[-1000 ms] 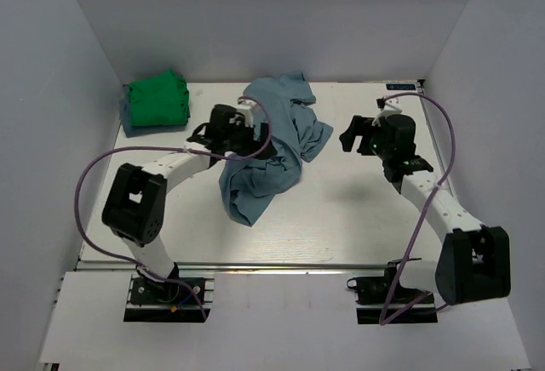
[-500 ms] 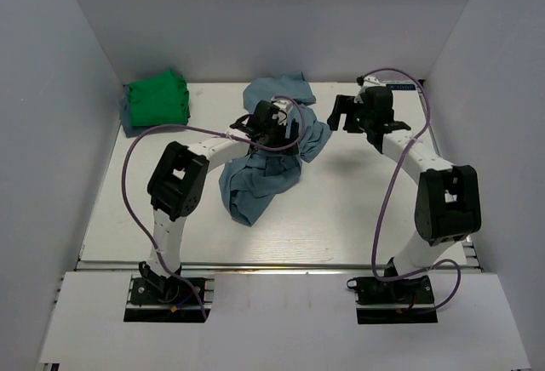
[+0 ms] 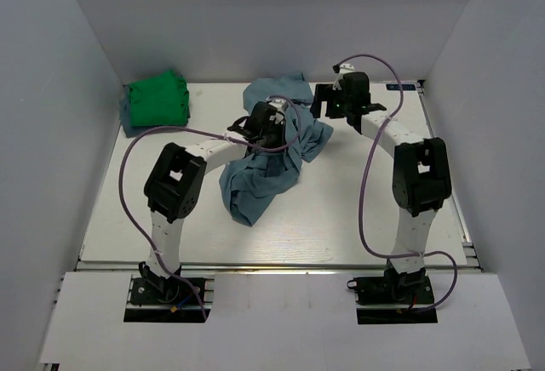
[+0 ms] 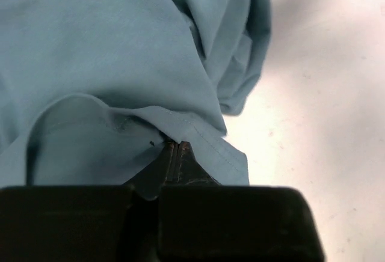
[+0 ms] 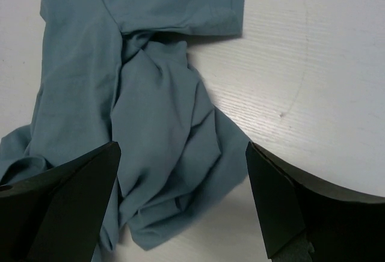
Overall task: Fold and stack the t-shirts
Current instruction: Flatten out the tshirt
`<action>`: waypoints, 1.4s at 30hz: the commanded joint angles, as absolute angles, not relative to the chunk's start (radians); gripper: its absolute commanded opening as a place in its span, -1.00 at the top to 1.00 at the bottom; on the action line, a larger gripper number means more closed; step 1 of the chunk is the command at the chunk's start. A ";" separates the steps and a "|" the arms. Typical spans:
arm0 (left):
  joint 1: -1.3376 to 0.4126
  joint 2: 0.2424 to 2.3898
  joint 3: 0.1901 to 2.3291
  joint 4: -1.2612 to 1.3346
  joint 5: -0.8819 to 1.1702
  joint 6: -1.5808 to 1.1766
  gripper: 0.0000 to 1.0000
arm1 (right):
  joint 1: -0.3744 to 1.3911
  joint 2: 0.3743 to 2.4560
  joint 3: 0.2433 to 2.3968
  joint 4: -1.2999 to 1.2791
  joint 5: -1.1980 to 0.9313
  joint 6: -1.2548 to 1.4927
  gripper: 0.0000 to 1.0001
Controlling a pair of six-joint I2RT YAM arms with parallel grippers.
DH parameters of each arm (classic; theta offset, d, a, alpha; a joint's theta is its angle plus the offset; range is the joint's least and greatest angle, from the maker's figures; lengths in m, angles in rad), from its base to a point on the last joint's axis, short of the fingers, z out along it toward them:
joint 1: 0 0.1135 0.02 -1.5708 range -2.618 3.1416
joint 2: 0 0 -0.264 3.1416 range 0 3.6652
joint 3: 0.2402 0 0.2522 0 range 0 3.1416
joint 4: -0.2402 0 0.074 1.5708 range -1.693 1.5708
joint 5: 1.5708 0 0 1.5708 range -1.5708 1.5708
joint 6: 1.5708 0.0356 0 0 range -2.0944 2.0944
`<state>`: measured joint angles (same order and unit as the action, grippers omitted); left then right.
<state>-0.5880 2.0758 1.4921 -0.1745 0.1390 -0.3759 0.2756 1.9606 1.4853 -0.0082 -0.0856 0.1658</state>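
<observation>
The blue-grey t-shirt lies crumpled in the middle of the table, and part of it reaches the back wall. My left gripper sits on its upper part. In the left wrist view the left gripper is shut on a stitched hem of that t-shirt. My right gripper hovers by the shirt's back right edge. In the right wrist view the right gripper stands wide open over bunched blue-grey cloth, holding nothing. The green t-shirt rests folded at the back left corner.
White walls close in the table on the left, back and right. Purple cables loop from both arms. A thin blue-grey edge shows under the green t-shirt. Bare tabletop lies to the right of the crumpled shirt.
My left gripper reached into the blue-grey t-shirt and shut on its hem. My right arm swung left and towards the back, up to the shirt's edge, staying open.
</observation>
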 commanded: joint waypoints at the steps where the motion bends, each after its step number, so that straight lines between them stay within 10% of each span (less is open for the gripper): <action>1: -0.580 1.898 1.441 -0.097 0.118 -0.384 1.00 | 0.302 2.008 1.571 0.002 -0.095 0.136 -0.81; 17: -0.580 1.652 1.287 -0.127 -0.037 -0.373 1.00 | 0.357 2.221 1.750 -0.060 -0.005 0.195 -0.41; 22: -0.580 1.568 1.253 -0.136 -0.150 -0.373 1.00 | 0.359 2.191 1.707 -0.014 -0.044 0.183 1.00; 42: -0.485 1.303 1.548 -0.560 -0.876 -0.368 1.00 | 0.322 1.272 1.348 -0.057 0.584 0.106 1.00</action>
<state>-0.4961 1.4204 1.4948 -0.5316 -0.7105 -0.3923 0.3378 1.3624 1.3731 -0.0139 0.4278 0.1371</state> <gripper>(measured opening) 0.017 0.011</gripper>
